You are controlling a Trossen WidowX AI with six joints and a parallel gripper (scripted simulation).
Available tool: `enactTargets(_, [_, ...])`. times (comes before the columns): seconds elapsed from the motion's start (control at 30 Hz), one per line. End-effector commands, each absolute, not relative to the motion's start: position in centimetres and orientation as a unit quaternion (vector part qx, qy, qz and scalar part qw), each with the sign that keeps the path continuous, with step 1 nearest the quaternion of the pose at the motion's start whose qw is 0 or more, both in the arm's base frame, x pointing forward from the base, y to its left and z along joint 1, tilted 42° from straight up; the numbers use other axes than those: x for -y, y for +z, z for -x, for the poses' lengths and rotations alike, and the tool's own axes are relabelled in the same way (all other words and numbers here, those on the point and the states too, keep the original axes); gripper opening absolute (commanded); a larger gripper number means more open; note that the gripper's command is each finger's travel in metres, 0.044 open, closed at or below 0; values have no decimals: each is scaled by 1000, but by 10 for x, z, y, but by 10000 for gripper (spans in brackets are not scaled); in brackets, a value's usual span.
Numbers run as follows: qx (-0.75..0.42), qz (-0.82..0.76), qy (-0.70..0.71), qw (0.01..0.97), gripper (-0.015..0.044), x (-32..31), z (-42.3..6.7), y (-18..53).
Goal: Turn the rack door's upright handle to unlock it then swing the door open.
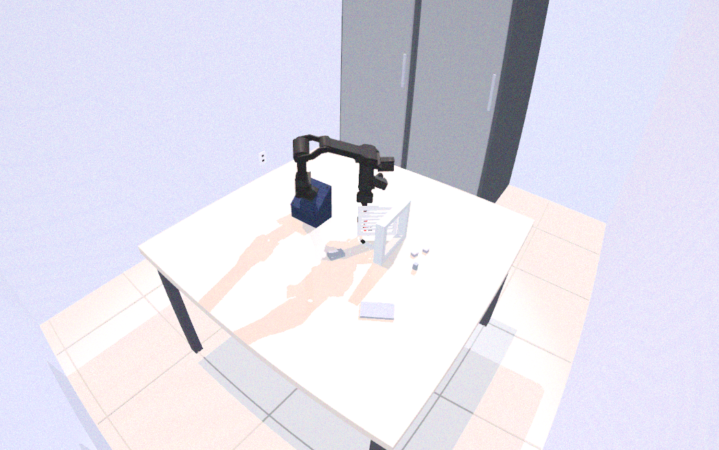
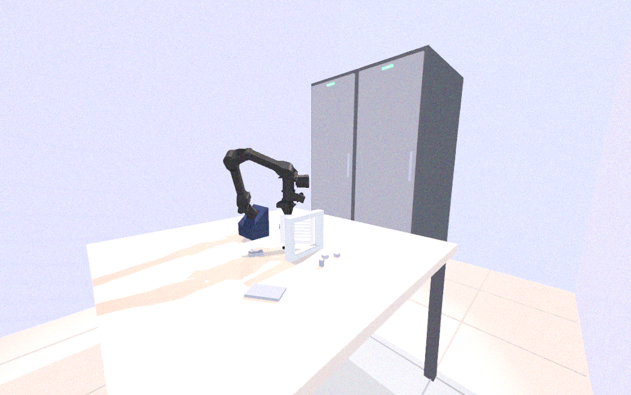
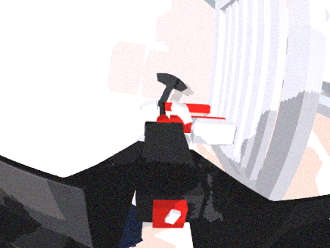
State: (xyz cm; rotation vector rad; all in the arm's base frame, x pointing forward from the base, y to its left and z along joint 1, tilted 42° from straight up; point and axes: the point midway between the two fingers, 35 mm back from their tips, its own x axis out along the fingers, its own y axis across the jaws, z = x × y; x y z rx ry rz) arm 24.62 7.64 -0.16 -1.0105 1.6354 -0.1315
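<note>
The white slatted door (image 1: 376, 212) (image 2: 302, 227) (image 3: 295, 64) stands swung out part of the way from its white upright frame (image 1: 379, 246) (image 2: 289, 237), on the arm's side. The exact angle is hard to read. My gripper (image 1: 364, 206) (image 2: 287, 212) (image 3: 164, 152) points down at the door's free edge and is shut on the upright handle. The handle's dark lower part (image 1: 363, 241) (image 2: 283, 247) (image 3: 165, 96) shows below the fingers, with red and white fittings linking it to the door in the wrist view. The gripped part is hidden, and the handle's turn angle is unclear.
A grey block (image 1: 335, 254) (image 2: 255, 253) lies left of the door. Three small cubes, one of them here (image 1: 415, 266) (image 2: 321, 262), lie right of the frame. A flat slab (image 1: 376, 311) (image 2: 265, 292) lies in front. The blue arm base (image 1: 313, 208) (image 2: 254, 226) stands behind.
</note>
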Motion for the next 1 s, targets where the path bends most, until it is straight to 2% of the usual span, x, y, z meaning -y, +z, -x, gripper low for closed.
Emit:
enactTargets(0.0, [-693, 405, -88, 590, 13, -81, -245, -7])
enactTargets(0.97, [-655, 258, -242, 668, 13, -128, -240, -48])
